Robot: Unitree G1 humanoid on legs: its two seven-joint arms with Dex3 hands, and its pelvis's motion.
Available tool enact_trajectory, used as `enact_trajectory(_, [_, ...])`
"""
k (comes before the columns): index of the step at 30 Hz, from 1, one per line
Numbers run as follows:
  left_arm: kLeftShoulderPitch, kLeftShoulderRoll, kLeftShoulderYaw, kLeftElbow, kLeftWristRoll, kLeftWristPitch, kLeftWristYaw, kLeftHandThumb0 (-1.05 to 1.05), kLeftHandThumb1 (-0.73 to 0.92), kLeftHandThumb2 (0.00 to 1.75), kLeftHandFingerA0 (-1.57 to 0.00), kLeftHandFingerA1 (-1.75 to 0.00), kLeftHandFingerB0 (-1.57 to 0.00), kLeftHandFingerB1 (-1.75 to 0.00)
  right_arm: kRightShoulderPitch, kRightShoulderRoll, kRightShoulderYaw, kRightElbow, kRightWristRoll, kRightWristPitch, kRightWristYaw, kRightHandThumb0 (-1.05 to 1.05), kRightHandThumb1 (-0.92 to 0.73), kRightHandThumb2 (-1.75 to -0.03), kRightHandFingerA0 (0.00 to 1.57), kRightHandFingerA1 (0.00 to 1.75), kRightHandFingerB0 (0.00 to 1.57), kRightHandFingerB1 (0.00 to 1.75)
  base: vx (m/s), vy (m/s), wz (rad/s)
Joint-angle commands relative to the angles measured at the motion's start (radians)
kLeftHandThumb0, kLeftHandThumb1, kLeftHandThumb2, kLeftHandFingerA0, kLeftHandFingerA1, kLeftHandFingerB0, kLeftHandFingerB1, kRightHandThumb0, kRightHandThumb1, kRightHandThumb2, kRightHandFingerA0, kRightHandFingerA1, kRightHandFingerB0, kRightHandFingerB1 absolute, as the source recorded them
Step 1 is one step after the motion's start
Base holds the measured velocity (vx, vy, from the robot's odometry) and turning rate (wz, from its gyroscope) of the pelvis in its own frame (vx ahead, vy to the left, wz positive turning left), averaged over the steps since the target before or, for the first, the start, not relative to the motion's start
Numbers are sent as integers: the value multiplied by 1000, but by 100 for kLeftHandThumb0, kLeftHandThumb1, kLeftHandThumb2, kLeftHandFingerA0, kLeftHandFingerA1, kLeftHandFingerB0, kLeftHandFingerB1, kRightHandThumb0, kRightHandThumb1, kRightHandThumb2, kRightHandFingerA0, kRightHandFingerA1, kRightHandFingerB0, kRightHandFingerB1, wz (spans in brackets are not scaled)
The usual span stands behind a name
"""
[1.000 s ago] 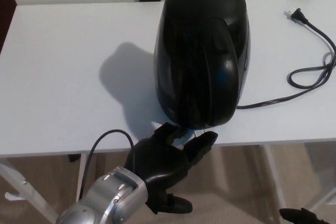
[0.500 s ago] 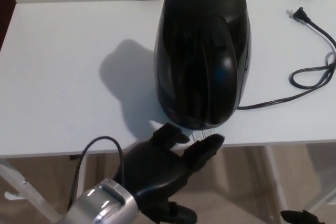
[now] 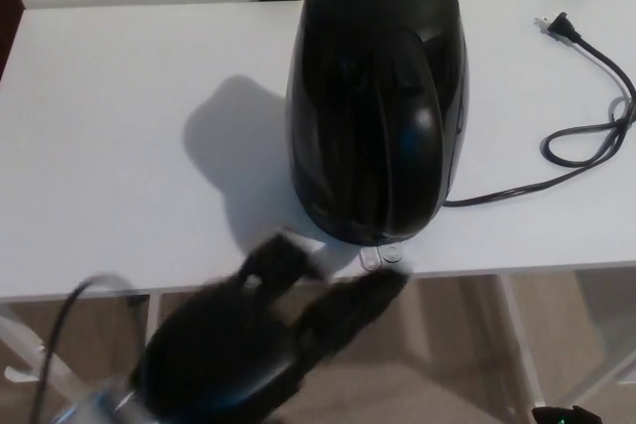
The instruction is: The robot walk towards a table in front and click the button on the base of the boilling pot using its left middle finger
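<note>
The left hand [image 3: 260, 345] is down at the bottom of the frame, blurry, hanging just off the near edge of the counter [image 3: 119, 146]. It's holding nothing and its fingers [image 3: 363, 297] are spread apart, two of them reaching up toward the counter edge. The longer one on the right has its tip right below the base of the kettle [image 3: 378, 96], very near the little clear switch tab [image 3: 381, 254] that pokes out at the bottom front. Because of the blur, it's hard to say for sure whether the tip is touching the tab or just shy of it; it looks like there's a small gap.

The kettle itself is a big glossy black one standing upright near the front of the white counter, pretty much dead ahead of the robot. Its power cord [image 3: 586, 136] trails off to the right and loops around, with the plug [image 3: 556, 25] lying loose on the counter, not in any socket that's visible.

The right hand barely shows, just a dark sliver [image 3: 561, 414] in the bottom right corner, so no telling what it's doing.

Progress-wise: the walk up to the counter looks done, and the hand is pulling away from the tab. What's left is drawing the hand back the rest of the way.
</note>
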Motion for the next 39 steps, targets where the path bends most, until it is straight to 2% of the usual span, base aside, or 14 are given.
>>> enact_trajectory(1, [142,107,35,172,-60,-105,29,-89,61,96,-91,-100,-3,-12,23,-11,3,19,-11,14,-14,-9,-47,-89,46,64,15,49,0,0,0])
enact_trajectory(5, [192,123,60,383,-151,-123,19,-89,63,99,-88,-100,-5,-29,20,-10,8,50,-14,9,-17,-8,-47,-88,44,63,14,49,0,0,0])
enact_trajectory(6, [199,126,78,470,-199,-133,8,-87,89,68,-44,-40,-9,-22,20,-11,9,57,-14,7,-16,-10,-46,-88,45,64,15,50,0,0,0])
enact_trajectory(7, [197,123,93,552,-214,-138,20,-86,91,69,-25,-32,-8,-22,19,-13,10,67,-14,3,-15,-10,-46,-88,45,64,15,50,0,0,0])
enact_trajectory(8, [192,114,102,598,-212,-138,40,-80,71,111,-3,-41,-2,-25,17,-13,8,73,-11,2,-13,-9,-46,-88,45,63,15,50,0,0,0])
enact_trajectory(11, [158,60,160,798,-275,-141,82,-82,73,112,0,-20,0,-18,12,-7,6,88,-8,-2,-24,-8,-45,-88,40,61,15,50,0,0,0])
enact_trajectory(12, [142,62,172,836,-275,-136,86,-84,92,68,0,-17,0,-19,4,-1,13,95,-18,-3,-40,-9,-44,-87,39,60,16,50,0,0,0])
enact_trajectory(13, [97,46,182,906,-285,-133,87,-82,75,112,0,-18,0,-16,-17,-4,15,100,-27,2,-56,-10,-44,-87,40,60,17,50,0,0,0])
enact_trajectory(15, [35,3,224,1033,-354,-131,63,-83,89,68,0,-9,0,-12,-18,-7,14,99,-29,2,-61,-15,-45,-88,30,56,16,50,0,0,0])
enact_trajectory(16, [9,-25,254,1098,-395,-117,41,-90,71,109,0,-9,0,-10,-1,-9,15,100,-29,-6,-63,-17,-46,-89,27,55,16,50,0,0,0])
enact_trajectory(25, [-227,-120,373,1463,-480,-51,-56,-103,77,109,0,-2,0,0,23,-22,22,99,-31,-10,-58,-43,-64,-68,13,39,15,37,0,0,0])
enact_trajectory(33, [-339,-155,342,1687,-381,-38,21,-94,68,100,0,0,0,0,26,-42,18,101,-39,-22,-82,-33,-60,-108,2,51,0,49,0,0,0])
enact_trajectory(36, [-353,-143,367,1722,-414,-88,-34,-103,76,110,0,-7,0,0,18,-42,12,78,-30,-14,-70,-50,-71,-62,4,32,3,28,0,0,0])
enact_trajectory(39, [-352,-124,400,1748,-457,-129,-121,-98,70,103,0,-4,0,0,8,-43,7,75,-21,-11,-54,-50,-72,-62,4,32,2,28,0,0,0])
